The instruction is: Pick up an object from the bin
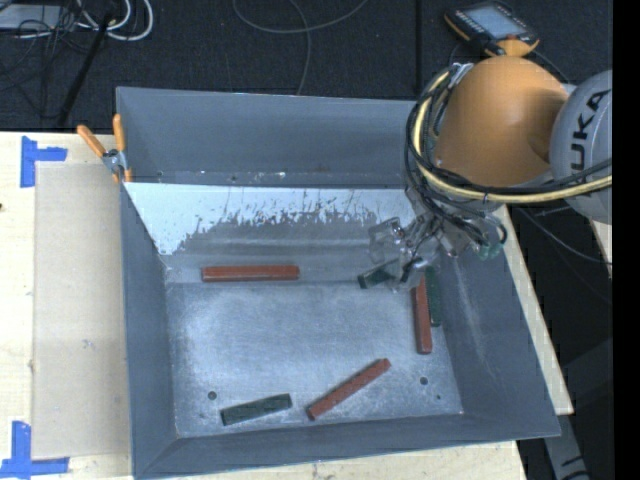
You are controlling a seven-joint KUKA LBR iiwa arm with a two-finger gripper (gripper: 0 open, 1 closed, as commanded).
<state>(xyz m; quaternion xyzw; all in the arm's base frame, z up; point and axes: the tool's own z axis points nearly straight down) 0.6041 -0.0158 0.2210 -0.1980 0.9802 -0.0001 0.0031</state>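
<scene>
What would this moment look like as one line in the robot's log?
gripper: over far right of bin | nearest: dark green block, red-brown bar | grasp: cannot tell

floor (300, 58): dark, matte | cables (130, 13): loose, far side | handheld pendant (490, 20): far right

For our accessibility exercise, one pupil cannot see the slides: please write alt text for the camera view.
A robot arm's claw hangs low toward the far right of a grey metal bin, beside a short dark green piece. Three red-brown sticks and two dark green sticks lie scattered on the bin's floor.
</scene>
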